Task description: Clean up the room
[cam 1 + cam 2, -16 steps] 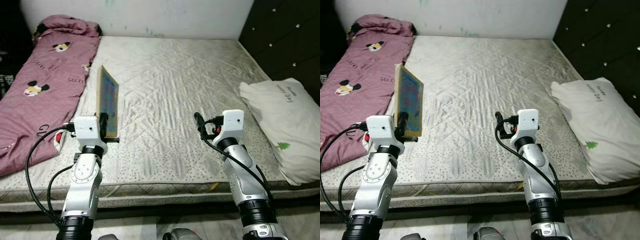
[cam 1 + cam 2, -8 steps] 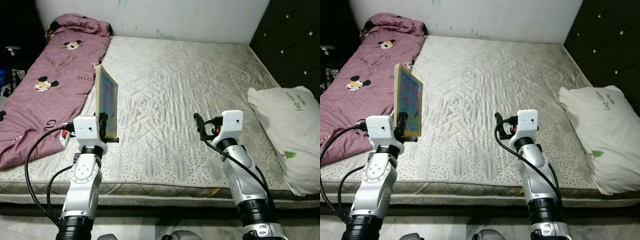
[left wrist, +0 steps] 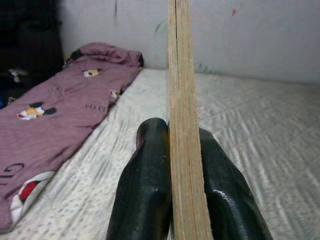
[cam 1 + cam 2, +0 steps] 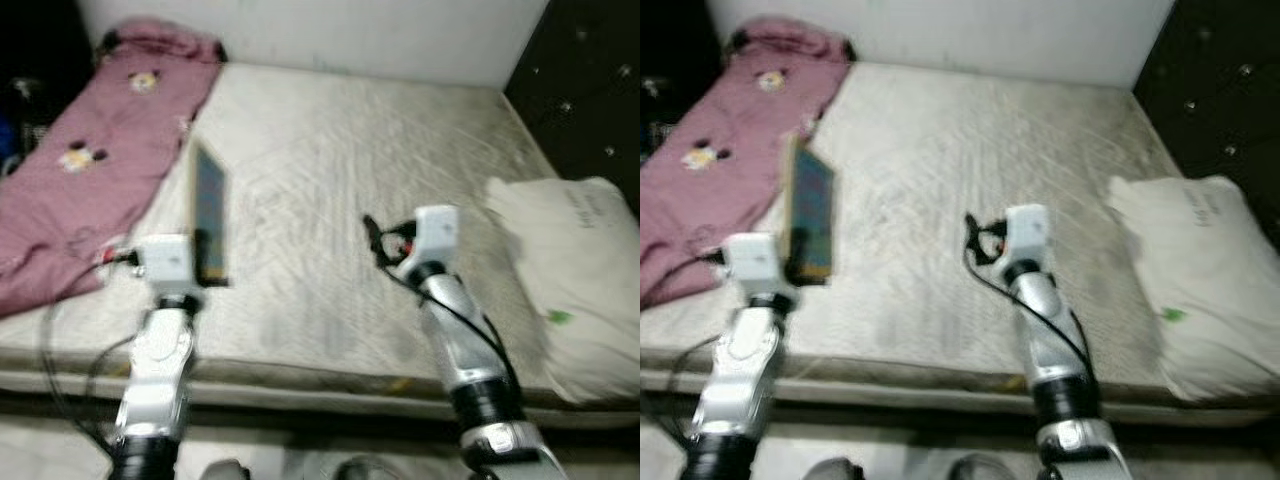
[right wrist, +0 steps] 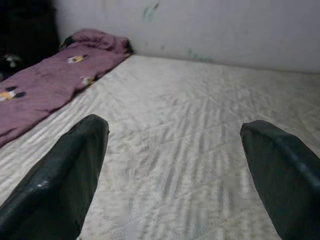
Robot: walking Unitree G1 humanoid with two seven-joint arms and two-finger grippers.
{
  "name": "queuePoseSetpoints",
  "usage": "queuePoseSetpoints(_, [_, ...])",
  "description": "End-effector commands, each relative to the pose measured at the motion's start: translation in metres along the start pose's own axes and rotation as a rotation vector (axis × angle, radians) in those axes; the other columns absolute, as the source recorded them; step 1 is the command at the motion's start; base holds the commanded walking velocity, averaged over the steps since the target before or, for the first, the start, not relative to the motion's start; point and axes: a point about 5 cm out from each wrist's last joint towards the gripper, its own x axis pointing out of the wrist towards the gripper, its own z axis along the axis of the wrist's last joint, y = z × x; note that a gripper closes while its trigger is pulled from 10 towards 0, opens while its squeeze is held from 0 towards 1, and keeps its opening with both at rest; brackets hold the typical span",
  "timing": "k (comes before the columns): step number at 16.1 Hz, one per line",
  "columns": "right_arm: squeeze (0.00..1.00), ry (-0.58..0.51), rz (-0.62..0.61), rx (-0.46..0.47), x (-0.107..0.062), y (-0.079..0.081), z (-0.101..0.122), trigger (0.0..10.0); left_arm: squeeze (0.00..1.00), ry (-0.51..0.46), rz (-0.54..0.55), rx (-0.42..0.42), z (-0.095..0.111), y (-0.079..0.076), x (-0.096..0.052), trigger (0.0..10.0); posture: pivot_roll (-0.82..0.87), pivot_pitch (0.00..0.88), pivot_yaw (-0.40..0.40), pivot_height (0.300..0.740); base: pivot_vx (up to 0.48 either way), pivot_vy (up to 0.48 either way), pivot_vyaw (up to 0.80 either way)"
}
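Observation:
My left gripper [image 4: 207, 268] is shut on a thin wooden board [image 4: 208, 212] with a colourful blue face, held upright on edge above the mattress's front left part. In the left wrist view the board's pale edge [image 3: 181, 120] runs between the two black fingers [image 3: 145, 190]. My right gripper [image 4: 372, 240] hangs open over the middle of the mattress [image 4: 330, 170], nothing between its fingers [image 5: 60, 180]. A mauve cartoon-print quilt [image 4: 90, 170] lies along the mattress's left side. A white pillow [image 4: 570, 270] rests at the right edge.
A white wall [image 4: 320, 35] stands behind the bed. A black studded headboard [image 4: 590, 90] rises on the right. Dark clutter [image 4: 20, 110] sits at far left. The mattress's front edge [image 4: 300, 380] runs just before my arms. The eye views are blurred.
The camera has shifted and blurred, so the whole scene has slid. Both arms have moved a little; the board stays in my left gripper and the right gripper stays open.

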Motion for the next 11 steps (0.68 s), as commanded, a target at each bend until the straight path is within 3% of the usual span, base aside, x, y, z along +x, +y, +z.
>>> queuePoseSetpoints(1, [0.0,0.017,-0.024,-0.01,-0.002,-0.009,-0.005,10.0,0.0,-0.044,-0.033,-0.011,0.009,-0.012,0.002,10.0,-0.02,0.0,-0.045,0.74,0.0,-0.311,0.0])
queuePoseSetpoints(11, [0.0,0.033,-0.031,-0.008,-0.005,-0.009,-0.015,10.0,0.0,-0.025,-0.075,-0.027,0.003,-0.025,0.003,10.0,-0.05,0.0,-0.025,0.74,0.0,-0.312,0.0])
